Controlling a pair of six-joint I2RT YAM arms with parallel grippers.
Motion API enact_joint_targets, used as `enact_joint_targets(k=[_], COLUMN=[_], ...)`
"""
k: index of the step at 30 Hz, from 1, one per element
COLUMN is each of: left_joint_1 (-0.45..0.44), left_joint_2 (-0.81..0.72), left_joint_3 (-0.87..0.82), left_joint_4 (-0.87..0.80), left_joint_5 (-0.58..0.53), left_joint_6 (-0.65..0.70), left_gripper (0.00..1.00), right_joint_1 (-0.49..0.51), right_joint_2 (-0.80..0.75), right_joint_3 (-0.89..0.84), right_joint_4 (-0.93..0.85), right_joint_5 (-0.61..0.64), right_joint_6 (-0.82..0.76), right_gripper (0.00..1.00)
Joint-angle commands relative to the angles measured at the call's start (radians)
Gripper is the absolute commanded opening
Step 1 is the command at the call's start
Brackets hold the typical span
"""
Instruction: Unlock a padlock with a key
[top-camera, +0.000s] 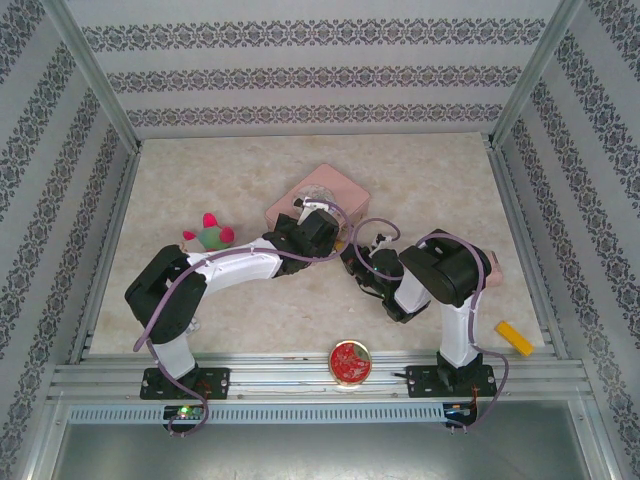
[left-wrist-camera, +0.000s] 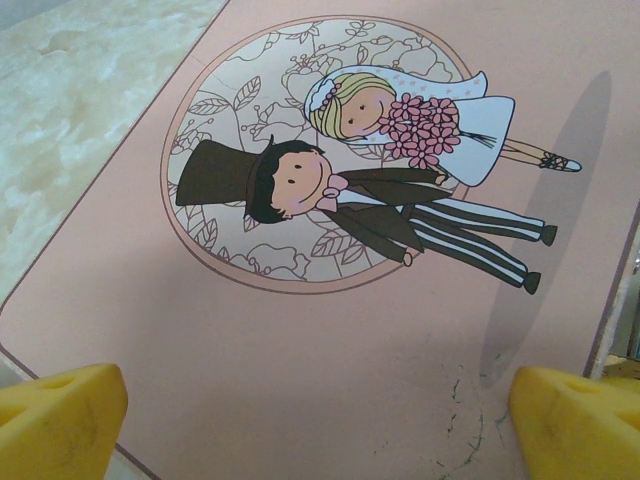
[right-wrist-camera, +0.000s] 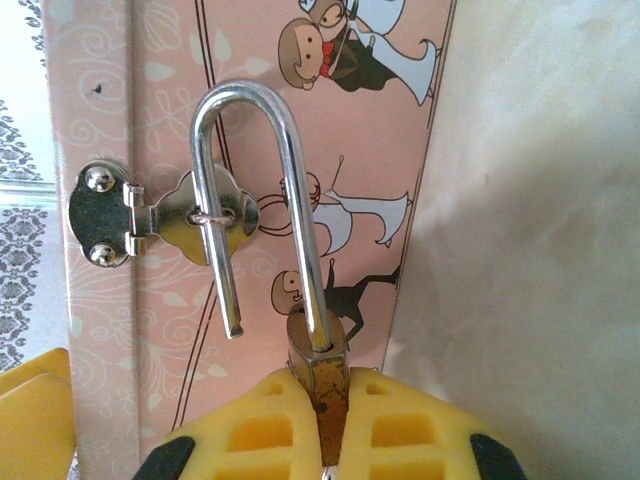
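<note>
In the right wrist view my right gripper (right-wrist-camera: 322, 405) is shut on the brass body of the padlock (right-wrist-camera: 320, 365), its yellow pads pressing both sides. The silvery shackle (right-wrist-camera: 250, 100) stands open: its short leg is out of the body and still passes through the staple of the hasp (right-wrist-camera: 170, 215) on the pink box (right-wrist-camera: 380, 150). The key is hidden. My left gripper (left-wrist-camera: 320, 430) is open, its yellow fingertips (left-wrist-camera: 60, 420) wide apart over the box lid (left-wrist-camera: 300, 350) with the bride-and-groom picture. From above, both grippers meet at the box (top-camera: 330, 185).
A round red tin (top-camera: 350, 362) sits at the near edge between the arm bases. A yellow block (top-camera: 514, 338) lies at the right front. A pink and green plush toy (top-camera: 208, 233) is left of the box. Patterned walls surround the table.
</note>
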Motion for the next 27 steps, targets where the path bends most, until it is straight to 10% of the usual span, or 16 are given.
enact_joint_targets(k=[1,27], left_joint_1=[-0.006,-0.006], left_joint_2=[0.002,-0.009], left_joint_3=[-0.034,-0.035], left_joint_4=[-0.119,-0.134], left_joint_5=[-0.004,-0.003], left_joint_6=[0.016,0.016], left_gripper=[0.97,0.98], right_joint_1=[-0.033,-0.060], right_joint_2=[0.044,0.065], right_joint_3=[-0.009,0.033], right_joint_4=[-0.065,-0.051], right_joint_5=[0.154,0.158], right_joint_6=[-0.017,0.005], right_gripper=[0.00,0.00])
